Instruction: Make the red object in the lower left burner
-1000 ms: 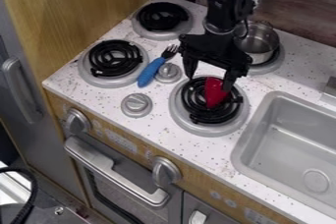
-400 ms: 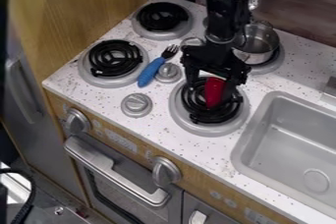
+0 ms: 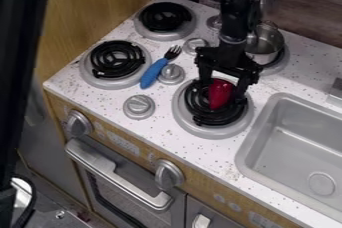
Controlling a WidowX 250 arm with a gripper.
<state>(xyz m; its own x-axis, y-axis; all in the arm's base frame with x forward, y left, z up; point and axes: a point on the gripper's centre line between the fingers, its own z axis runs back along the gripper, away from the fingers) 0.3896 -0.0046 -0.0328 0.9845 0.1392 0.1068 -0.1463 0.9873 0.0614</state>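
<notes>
On my camera view, the red object (image 3: 220, 93) is lying on the black coil of the burner (image 3: 190, 125) by the bench's front edge, just beside the sink (image 3: 252, 144); my gripper (image 3: 224, 92) is hanging down over it, its two fingers standing apart, one on either side of the red object; whether either is touching it, I am not able to tell.

Further along the bench (image 3: 217, 147), a fork (image 3: 153, 73) is lying with its blue handle pointing toward the front edge and its tines toward the back, its handle resting just beside a small knob (image 3: 172, 74); another knob (image 3: 139, 106) is sitting nearer the front edge.

A metal pot (image 3: 266, 44) is standing on the back burner (image 3: 276, 67), behind the gripper; two more burners are occupying the end away from the sink, one near the front edge (image 3: 115, 62), the other near the back corner (image 3: 165, 18).
</notes>
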